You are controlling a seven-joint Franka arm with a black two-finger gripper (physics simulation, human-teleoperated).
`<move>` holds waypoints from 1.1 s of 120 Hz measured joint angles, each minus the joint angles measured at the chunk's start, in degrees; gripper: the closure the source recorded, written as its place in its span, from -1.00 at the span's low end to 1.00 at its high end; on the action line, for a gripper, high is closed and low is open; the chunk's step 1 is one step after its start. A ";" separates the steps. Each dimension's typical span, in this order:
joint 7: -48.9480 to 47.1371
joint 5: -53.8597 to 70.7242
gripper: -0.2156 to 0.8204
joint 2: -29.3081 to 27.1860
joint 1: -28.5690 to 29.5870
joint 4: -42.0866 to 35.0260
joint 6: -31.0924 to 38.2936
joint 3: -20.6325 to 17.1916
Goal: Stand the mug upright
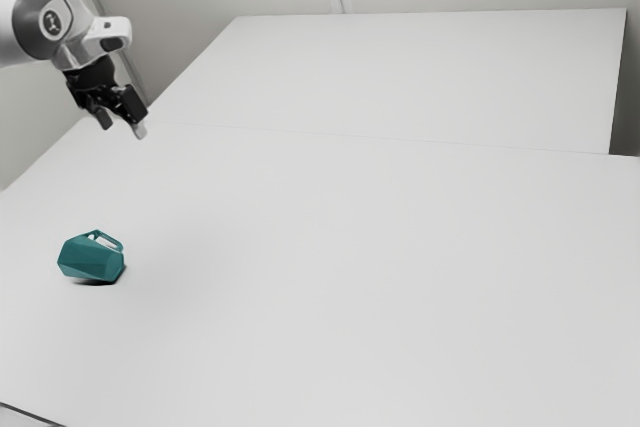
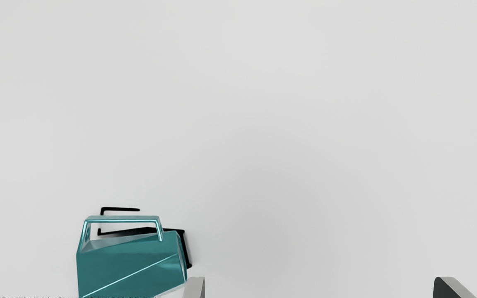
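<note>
High over the table, at the exterior view's upper left, my gripper hangs apart from the mug. A teal faceted mug lies on its side on the table, lower in that view, its handle turned upward. In the wrist view the mug is beside one finger of my gripper, with its lower part cut off by the picture's edge. The two fingers stand wide apart with only table surface seen between them.
A wide white table lies under the arm. Behind it lies another pale flat tabletop, and walls stand farther back. A dark thin edge crosses the exterior view's lower left corner.
</note>
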 joint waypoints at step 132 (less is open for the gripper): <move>20.91 -12.63 -0.58 30.64 29.35 13.31 1.08 -1.89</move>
